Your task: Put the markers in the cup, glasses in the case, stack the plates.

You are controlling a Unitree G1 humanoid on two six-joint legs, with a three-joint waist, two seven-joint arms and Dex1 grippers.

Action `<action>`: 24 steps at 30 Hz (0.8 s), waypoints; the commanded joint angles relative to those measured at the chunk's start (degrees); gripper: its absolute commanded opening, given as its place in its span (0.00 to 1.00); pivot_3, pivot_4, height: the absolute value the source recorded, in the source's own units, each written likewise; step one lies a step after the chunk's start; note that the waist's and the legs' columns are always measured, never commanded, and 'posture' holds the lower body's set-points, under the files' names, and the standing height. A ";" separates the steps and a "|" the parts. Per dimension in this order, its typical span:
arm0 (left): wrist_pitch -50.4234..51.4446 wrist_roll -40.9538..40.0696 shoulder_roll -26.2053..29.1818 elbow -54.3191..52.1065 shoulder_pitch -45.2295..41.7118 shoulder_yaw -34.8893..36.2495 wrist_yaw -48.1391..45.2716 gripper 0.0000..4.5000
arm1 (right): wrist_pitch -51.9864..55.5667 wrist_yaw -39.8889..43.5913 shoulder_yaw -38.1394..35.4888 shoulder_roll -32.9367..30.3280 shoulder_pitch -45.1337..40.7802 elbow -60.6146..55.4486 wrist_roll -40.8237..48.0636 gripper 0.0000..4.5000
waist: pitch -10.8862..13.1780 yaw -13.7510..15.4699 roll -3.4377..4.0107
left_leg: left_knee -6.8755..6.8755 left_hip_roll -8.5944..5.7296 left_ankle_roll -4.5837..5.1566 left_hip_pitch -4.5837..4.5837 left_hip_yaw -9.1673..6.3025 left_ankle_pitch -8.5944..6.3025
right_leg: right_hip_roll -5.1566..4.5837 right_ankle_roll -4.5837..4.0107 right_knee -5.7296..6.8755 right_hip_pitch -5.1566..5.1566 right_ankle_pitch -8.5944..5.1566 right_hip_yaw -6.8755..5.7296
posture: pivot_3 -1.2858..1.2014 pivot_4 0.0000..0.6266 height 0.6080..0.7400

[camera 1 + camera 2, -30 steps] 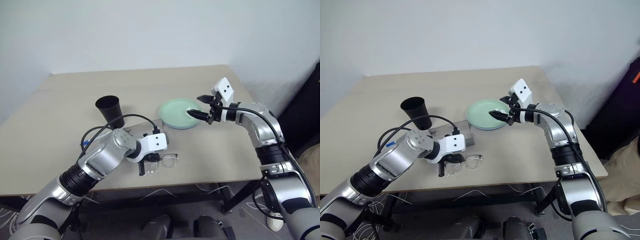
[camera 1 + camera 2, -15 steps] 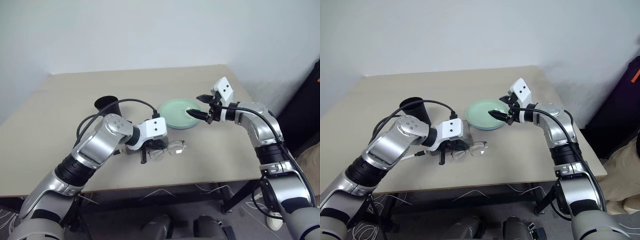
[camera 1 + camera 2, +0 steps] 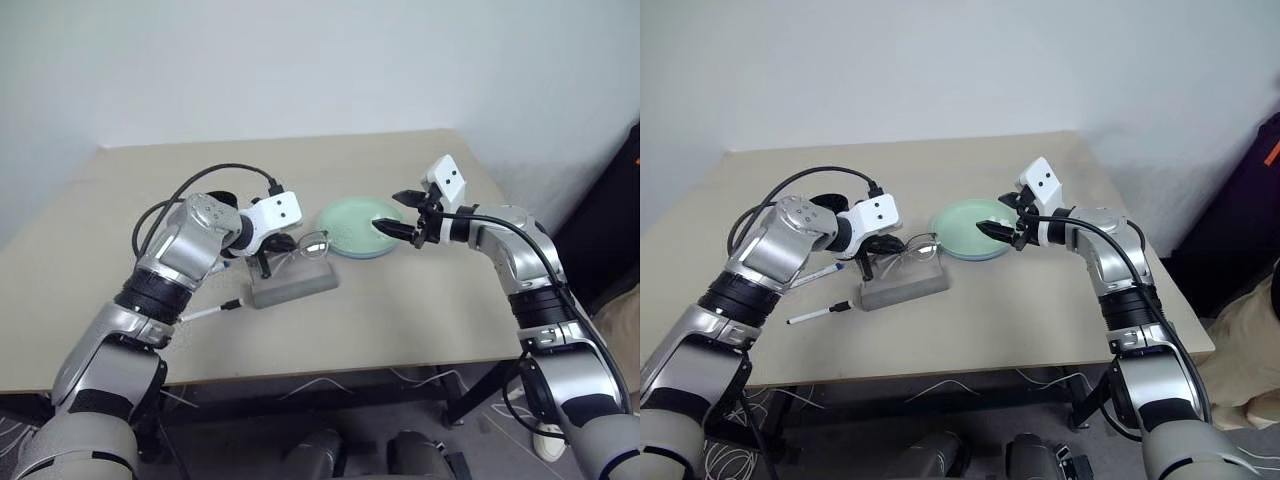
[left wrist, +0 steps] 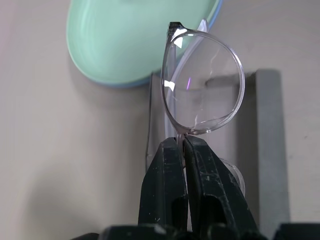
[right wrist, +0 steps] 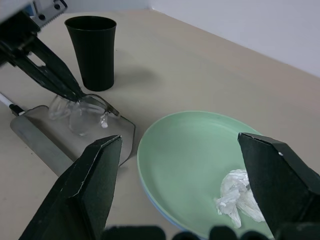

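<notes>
Thin clear-rimmed glasses [image 4: 202, 85], round lenses, pinched at the frame's edge between the pressed-together black fingers of the left gripper [image 4: 182, 145] and held in the air just above the case [image 3: 292, 285]. Long axis of the frame running roughly toward the right edge of the table [image 3: 420, 320], lenses on edge and hanging out past the fingertips toward the plates.

Below: a grey oblong case, matte, with a translucent lid, lying near the middle of the table, its length pointing toward the right edge and slightly toward the far edge. Beside it toward the left edge, a thin white marker [image 3: 820, 315] with a dark cap, lying flat near the front edge; a second marker [image 3: 818, 272] with a blue tip partly hidden under the left arm.

Right of the case, a shallow round mint green plate [image 3: 362, 226], smooth plastic, stacked on a light blue plate [image 4: 125, 83] with only a sliver of rim showing. Crumpled white paper [image 5: 239, 194] in the green plate, plain from the right wrist camera, hidden behind the gripper in the head views.

Right gripper [image 3: 402, 212] poised over the plate's right side, wedge-shaped fingers spread wide, nothing between them.

Tall black tapering cup [image 5: 92, 52], smooth and plain, upright beyond the case toward the far left corner; largely masked by the left arm from the head cameras.
</notes>
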 commanded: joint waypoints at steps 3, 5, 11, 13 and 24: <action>-1.50 2.92 -0.44 0.08 1.03 0.39 -0.03 0.01 | -0.84 0.69 -0.78 -0.34 -1.22 -2.60 0.91 0.90 | -0.01 -0.04 -0.01 | 0.02 0.00 0.01 0.00 0.00 0.01 | 0.00 0.01 0.00 0.01 0.01 0.00 | 0.52 0.00 1.00; -1.17 3.49 -0.40 -0.78 2.06 0.25 -0.45 0.01 | -1.03 1.41 -0.73 -0.75 -1.06 -2.74 0.92 0.90 | -0.01 -0.10 -0.01 | 0.03 0.00 0.02 0.00 0.00 0.01 | 0.00 0.03 0.00 0.03 0.02 0.00 | 0.52 0.00 1.00; 0.69 6.13 -0.29 -3.75 5.36 -0.61 -0.33 0.01 | -1.10 3.22 -0.60 -1.20 -0.63 -4.09 1.29 0.90 | -0.01 -0.17 -0.02 | 0.06 0.00 0.04 0.00 0.00 0.02 | 0.00 0.06 0.01 0.08 0.04 -0.01 | 0.52 0.00 1.00; 1.59 7.04 -0.60 -4.36 6.11 -0.84 0.14 0.01 | -0.87 3.26 -0.62 -0.96 -0.54 -4.56 1.34 0.90 | -0.01 -0.18 -0.02 | 0.07 0.00 0.04 0.00 0.00 0.02 | 0.00 0.06 0.01 0.09 0.04 -0.01 | 0.52 0.00 1.00; 6.54 8.55 -1.89 -7.88 8.36 -0.95 -0.11 0.01 | -3.15 10.49 1.33 -4.34 1.05 -5.88 1.34 0.90 | -0.02 -0.12 -0.04 | 0.09 0.00 0.05 0.01 0.00 0.03 | 0.00 0.08 0.01 0.12 0.05 -0.03 | 0.52 0.00 1.00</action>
